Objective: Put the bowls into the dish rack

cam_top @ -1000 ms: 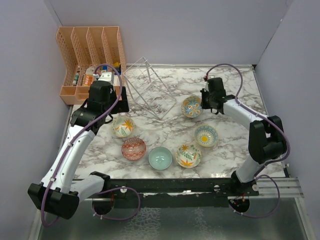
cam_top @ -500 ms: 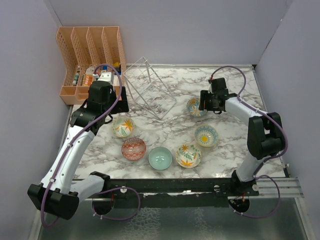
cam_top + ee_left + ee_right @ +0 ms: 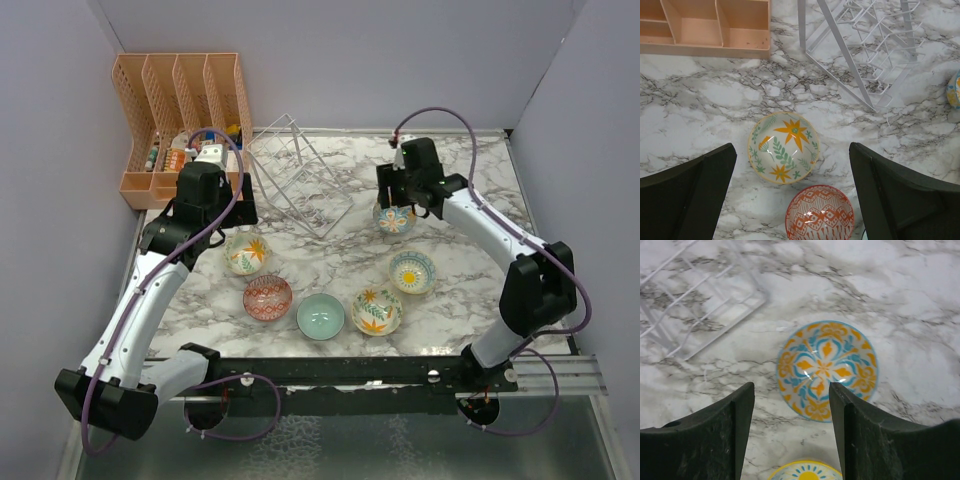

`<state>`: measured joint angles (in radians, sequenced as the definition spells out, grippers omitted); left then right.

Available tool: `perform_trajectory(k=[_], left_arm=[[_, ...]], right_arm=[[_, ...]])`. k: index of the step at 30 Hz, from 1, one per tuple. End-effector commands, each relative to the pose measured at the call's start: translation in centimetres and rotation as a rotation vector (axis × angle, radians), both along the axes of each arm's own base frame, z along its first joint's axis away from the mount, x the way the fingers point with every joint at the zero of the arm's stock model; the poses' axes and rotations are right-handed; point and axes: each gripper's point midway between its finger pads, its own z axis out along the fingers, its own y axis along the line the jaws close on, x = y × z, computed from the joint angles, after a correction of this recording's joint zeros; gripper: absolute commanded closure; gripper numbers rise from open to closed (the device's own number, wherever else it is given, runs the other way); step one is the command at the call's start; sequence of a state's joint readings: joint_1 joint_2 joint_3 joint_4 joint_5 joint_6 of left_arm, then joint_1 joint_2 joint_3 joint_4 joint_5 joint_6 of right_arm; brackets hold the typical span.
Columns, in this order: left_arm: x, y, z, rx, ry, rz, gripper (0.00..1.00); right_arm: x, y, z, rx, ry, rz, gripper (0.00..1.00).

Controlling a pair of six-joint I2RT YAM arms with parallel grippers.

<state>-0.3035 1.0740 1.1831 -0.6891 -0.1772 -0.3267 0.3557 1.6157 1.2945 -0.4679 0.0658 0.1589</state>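
1. The right gripper (image 3: 790, 395) hangs with its jaws apart and empty over the blue-patterned bowl (image 3: 827, 369). The bowl sits flat on the counter (image 3: 340, 262) toward the far edge, near the right corner of the dish rack (image 3: 300, 185).
2. The left gripper (image 3: 792, 147) is open and empty too, above the leaf-print bowl (image 3: 784, 154) toward the left edge.
3. The risk, I'd say, is that a pinch on that thin rim slips and the bowl skids or tips.
4. The light wire rack holds nothing, so a bowl pushed in crooked may shove it along.
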Motion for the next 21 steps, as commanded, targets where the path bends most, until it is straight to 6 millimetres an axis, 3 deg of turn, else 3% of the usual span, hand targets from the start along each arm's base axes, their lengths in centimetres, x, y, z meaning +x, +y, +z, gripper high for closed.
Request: perform_trajectory(k=[1,5,10,14,21], left_arm=[[-0.3,0.0,1.0,-0.01,-0.034,-0.002,0.01],[-0.5,0.1,1.0,-0.01,-0.034,0.002,0.01],[-0.7,0.3,1.1,-0.006,-0.033,0.007,0.01],[-0.7,0.4,1.1,0.001,-0.029,0.01,0.01],[-0.7,0.4,1.0,0.003,-0.024,0.009,0.01]], right_arm=[[-0.6,3.7,-0.7,-0.033,0.052,0.118,0.4],[-0.6,5.1,-2.1,-0.069,0.082,0.135,0.41],[-1.2,5.1,-5.6,-0.184,0.179,0.096,0.43],[-1.4,5.9,-6.6,-0.22,0.183,0.106,0.45],[-1.9,4.5,-9.2,-0.34,0.24,0.022,0.48]])
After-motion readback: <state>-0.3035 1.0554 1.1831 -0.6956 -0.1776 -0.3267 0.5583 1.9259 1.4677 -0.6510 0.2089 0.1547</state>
